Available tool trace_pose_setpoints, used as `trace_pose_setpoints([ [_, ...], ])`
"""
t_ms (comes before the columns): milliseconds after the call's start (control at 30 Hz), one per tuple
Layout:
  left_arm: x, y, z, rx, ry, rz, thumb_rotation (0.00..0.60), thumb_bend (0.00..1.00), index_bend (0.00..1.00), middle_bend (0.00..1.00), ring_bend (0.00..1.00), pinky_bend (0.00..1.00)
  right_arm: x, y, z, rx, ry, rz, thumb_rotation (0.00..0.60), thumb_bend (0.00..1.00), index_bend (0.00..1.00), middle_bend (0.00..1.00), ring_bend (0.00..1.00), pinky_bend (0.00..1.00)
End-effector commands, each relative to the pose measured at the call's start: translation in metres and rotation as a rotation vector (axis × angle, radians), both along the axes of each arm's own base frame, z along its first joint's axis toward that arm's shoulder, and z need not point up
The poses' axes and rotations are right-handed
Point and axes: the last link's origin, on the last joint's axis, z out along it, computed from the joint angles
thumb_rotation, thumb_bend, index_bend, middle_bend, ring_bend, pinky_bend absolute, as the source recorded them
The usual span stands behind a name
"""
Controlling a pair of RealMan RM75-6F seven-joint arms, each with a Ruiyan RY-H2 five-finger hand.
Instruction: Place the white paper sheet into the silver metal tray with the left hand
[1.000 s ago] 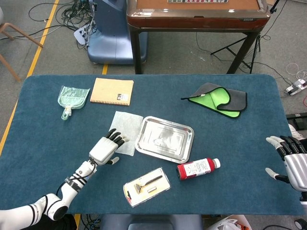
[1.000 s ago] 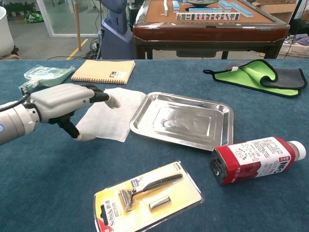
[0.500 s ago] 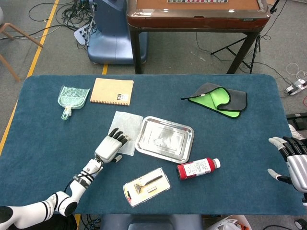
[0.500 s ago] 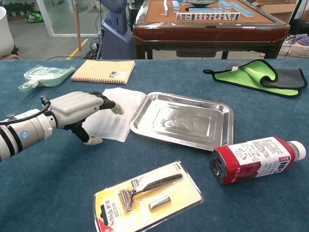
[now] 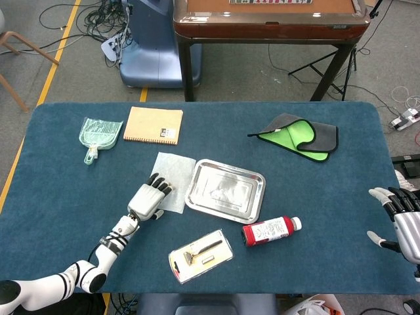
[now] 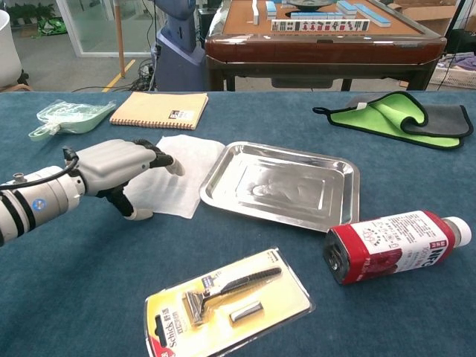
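Resting with fingers extended and apart, the left hand (image 5: pixel 147 199) (image 6: pixel 113 166) lies over the near corner of the white paper sheet (image 5: pixel 174 174) (image 6: pixel 172 179); whether it presses the sheet is unclear. That sheet lies flat just left of the silver metal tray (image 5: pixel 225 189) (image 6: pixel 279 185). At the frame edge, the right hand (image 5: pixel 401 222) is cut off, fingers spread. Blue cloth covers the bench (image 5: pixel 328 197)

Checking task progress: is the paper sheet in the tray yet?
No, the white paper sheet lies flat on the table beside the silver tray, under the left hand.
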Motion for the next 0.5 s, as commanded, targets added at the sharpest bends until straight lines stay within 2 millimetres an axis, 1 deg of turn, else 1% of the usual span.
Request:
trace_pose_setpoints([
  [33,-0.0001,0.0007,0.0001,0.001,0.003,0.0,0.6,0.21,0.23,0.2,0.12,0.04,0.0001,0.0002,0.0001,-0.001,0.0,0.0,0.6,0.05,0.2,0.2,0.12,0.14],
  [500,-0.0051,0.006,0.0002,0.009,0.021,0.018,0.6,0.21,0.23,0.2,0.12,0.04,-0.001,0.0024,0.001,-0.006,0.0,-0.007,0.6,0.05,0.2,0.2,0.12,0.14],
])
